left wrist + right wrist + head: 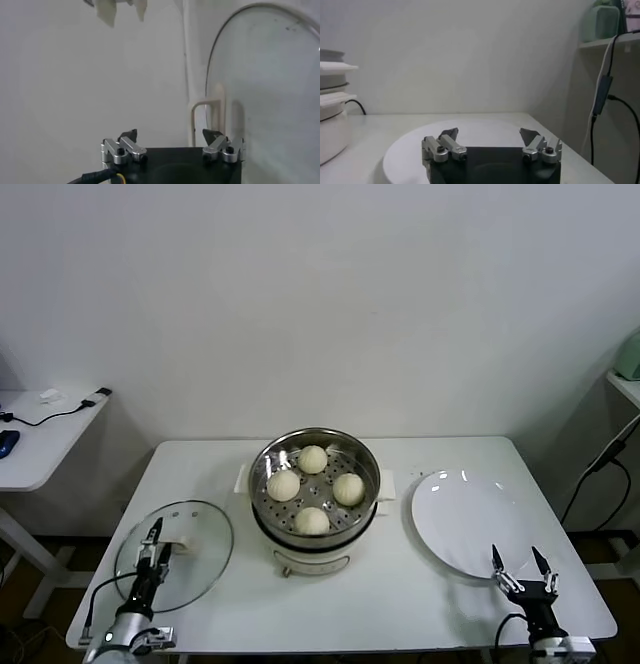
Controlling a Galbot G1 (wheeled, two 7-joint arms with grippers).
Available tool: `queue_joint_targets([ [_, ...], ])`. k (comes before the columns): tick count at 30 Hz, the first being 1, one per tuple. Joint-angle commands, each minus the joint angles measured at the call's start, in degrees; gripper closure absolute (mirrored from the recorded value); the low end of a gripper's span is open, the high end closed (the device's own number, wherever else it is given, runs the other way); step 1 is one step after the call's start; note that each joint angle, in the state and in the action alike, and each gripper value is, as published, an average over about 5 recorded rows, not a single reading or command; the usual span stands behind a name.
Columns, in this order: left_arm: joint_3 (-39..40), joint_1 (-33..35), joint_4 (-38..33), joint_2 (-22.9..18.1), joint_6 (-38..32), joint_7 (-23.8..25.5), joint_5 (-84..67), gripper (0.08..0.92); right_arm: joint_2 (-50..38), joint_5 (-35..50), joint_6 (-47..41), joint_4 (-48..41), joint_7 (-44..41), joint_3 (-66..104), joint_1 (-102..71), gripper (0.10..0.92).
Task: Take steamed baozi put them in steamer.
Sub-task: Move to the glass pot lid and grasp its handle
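Observation:
The steamer, a shiny steel pot on a cream base, stands at the table's middle. Several cream-white baozi lie on its perforated tray: one at the back, one left, one right, one at the front. My left gripper is open and empty, low at the front left over the glass lid; it also shows in the left wrist view. My right gripper is open and empty at the front right, at the plate's near edge; it also shows in the right wrist view. The steamer's side shows there too.
A round glass lid lies flat left of the steamer, seen close in the left wrist view. An empty white plate lies to the right. A side table with cables stands far left; a shelf and cable far right.

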Motion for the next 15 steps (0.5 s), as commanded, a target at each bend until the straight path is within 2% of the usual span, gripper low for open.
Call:
queue_joint_targets([
  [1,0.33,-1.47,1.76,0.15,0.90,1.32,-1.14,0.187,0.48,-0.36,0.33,-0.08,-0.26,-0.01,-0.28,0.203],
  [5,0.23,-1.09,1.80,-0.08,1.02,1.04,-1.49,0.264,0.77,-0.49,0.41,-0.22,-0.37,-0.14,-0.25,0.203],
  [15,0.13,-1.59,2.68,-0.64,1.20,0.64,-1.39,0.550,1.06,-0.69,0.47,-0.40,-0.64,-0.50,-0.33,0.203],
])
